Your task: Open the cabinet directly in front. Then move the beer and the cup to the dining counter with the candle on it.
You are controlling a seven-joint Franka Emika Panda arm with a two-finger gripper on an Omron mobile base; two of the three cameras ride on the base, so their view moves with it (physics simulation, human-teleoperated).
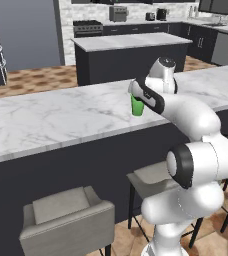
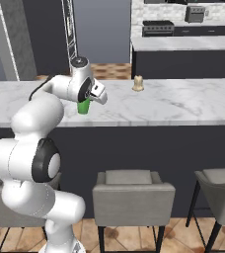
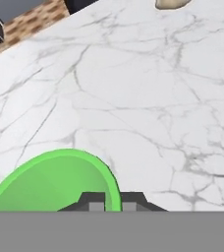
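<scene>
the cup (image 2: pixel 83 106) hung upright, mouth up, its rim pinched in the closed gripper (image 3: pixel 113 201); the arm reached forward over the dining counter (image 2: pixel 173 106).

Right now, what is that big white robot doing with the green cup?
The robot arm is holding the green cup over the long marble dining counter. Its end effector is shut on the cup's rim, one finger inside and one outside. The cup looks to be at or just above the counter top; I cannot tell if it is touching. A small beige candle stands further along the same counter, apart from the cup. Grey stools wait below.
</scene>
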